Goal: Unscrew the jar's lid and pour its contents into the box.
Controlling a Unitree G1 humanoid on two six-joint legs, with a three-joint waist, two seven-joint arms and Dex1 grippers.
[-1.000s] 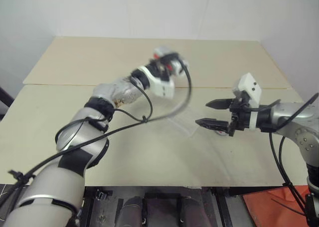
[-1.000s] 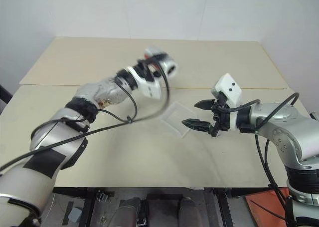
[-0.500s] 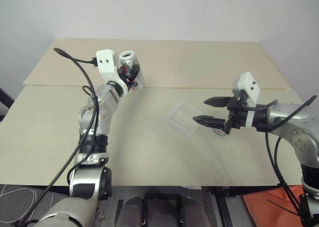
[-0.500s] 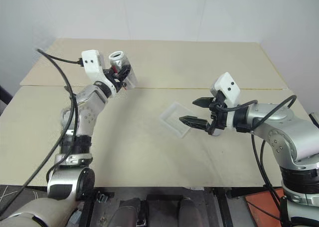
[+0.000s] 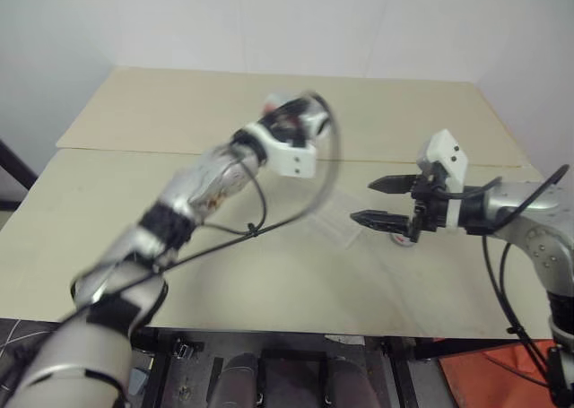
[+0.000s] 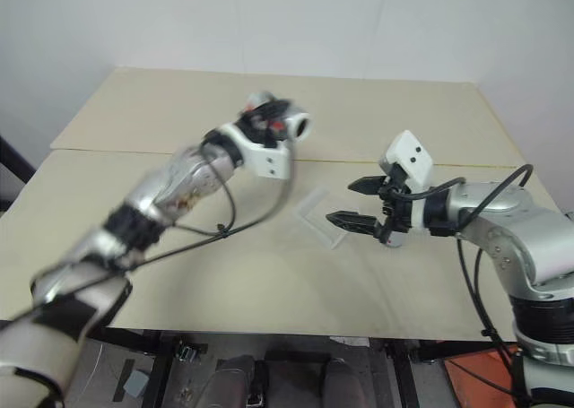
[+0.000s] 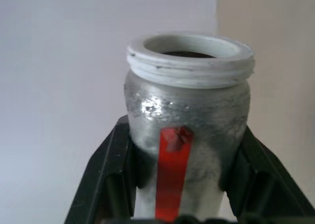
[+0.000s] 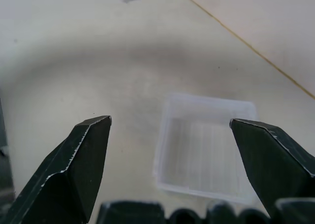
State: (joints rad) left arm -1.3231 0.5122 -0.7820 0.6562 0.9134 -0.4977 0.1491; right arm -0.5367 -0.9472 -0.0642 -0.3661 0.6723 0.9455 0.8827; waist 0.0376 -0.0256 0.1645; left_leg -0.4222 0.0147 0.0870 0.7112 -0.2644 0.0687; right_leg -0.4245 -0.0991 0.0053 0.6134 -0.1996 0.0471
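The jar [image 7: 187,130] is silvery with a red stripe, and its threaded white mouth is uncovered. My left gripper [image 5: 289,128] is shut on its body and holds it in the air over the middle of the table, behind and left of the box. Inside the jar it is dark, so the contents are hidden. The clear box [image 8: 206,150] lies flat on the table [image 5: 269,273]. My right gripper [image 5: 375,202] hangs open just right of the box [image 6: 318,218], pointing at it, with nothing between its fingers. A small grey and red lid [image 5: 395,238] rests on the table under that gripper.
The tan table has a seam [image 5: 502,164] running across behind the box. A black cable [image 5: 260,229] loops from my left arm over the table's middle. An orange thing [image 5: 489,377] lies on the floor at the front right.
My left arm swung the jar somewhat to the left half a second ago and has come back over the table's middle. The right gripper has stayed open beside the box. The camera shifted slightly.
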